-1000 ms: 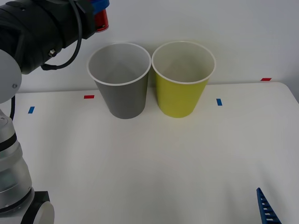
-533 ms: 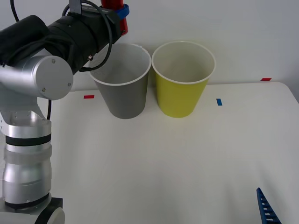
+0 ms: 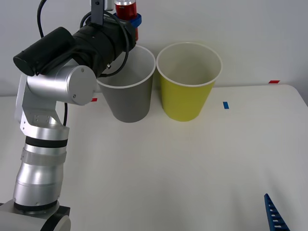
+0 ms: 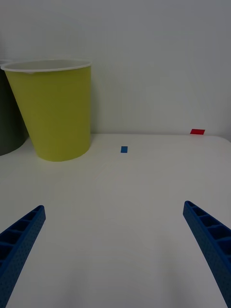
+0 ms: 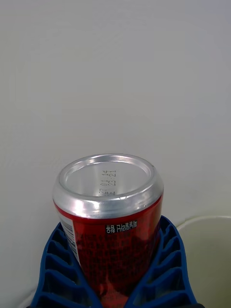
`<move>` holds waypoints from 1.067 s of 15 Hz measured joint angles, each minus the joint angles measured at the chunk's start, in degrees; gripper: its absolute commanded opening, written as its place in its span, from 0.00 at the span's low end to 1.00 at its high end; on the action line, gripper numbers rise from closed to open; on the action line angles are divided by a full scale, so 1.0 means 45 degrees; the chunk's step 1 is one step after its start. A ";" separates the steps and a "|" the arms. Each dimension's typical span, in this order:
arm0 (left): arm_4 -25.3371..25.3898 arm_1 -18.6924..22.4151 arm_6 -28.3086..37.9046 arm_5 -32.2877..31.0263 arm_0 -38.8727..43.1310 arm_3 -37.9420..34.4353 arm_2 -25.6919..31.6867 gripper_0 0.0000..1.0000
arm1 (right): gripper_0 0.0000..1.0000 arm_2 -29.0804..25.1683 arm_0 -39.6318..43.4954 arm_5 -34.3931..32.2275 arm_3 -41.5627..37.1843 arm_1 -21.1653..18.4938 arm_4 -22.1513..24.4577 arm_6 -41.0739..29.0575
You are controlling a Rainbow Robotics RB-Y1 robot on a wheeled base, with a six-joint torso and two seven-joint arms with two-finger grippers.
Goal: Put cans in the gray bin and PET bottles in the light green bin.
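Here the left end effector (image 3: 130, 17), at the top of the front view, pinches the red can (image 3: 126, 9) between its blue fingers (image 5: 166, 269), above the back rim of the gray bin (image 3: 126, 91). The light green bin (image 3: 187, 86) stands just beside it on the worktop (image 3: 192, 163). If released off-centre, the can could strike the white rim and bounce out behind, or tip the bin. The right end effector (image 4: 115, 250) waits spread at the lower right.
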 measured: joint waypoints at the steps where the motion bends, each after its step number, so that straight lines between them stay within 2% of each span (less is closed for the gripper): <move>1: -0.0296 -0.0020 -0.0062 -0.0067 -0.0001 0.0005 -0.0105 0.00 | 1.00 0.0000 0.0000 0.0000 0.0000 0.0000 0.0000 0.0000; 3: -0.0412 -0.0072 -0.0133 -0.0119 -0.0003 0.0007 -0.0160 0.02 | 1.00 0.0000 0.0000 0.0000 0.0000 0.0000 0.0000 0.0000; 4: -0.0431 -0.0096 -0.0153 -0.0123 -0.0003 0.0008 -0.0170 0.67 | 1.00 0.0000 0.0000 0.0000 0.0000 0.0000 0.0000 0.0000; 5: -0.0437 -0.0105 -0.0160 -0.0125 -0.0004 0.0008 -0.0174 1.00 | 1.00 0.0000 0.0000 0.0000 0.0000 0.0000 0.0000 0.0000; 12: -0.0332 -0.0113 -0.0109 -0.0125 -0.0004 0.0008 -0.0155 1.00 | 1.00 0.0000 0.0000 0.0000 0.0000 0.0000 0.0000 0.0000; 16: 0.0317 -0.0054 -0.0096 -0.0123 0.0023 0.0002 -0.0004 1.00 | 1.00 0.0000 0.0000 0.0000 0.0000 0.0000 0.0000 0.0000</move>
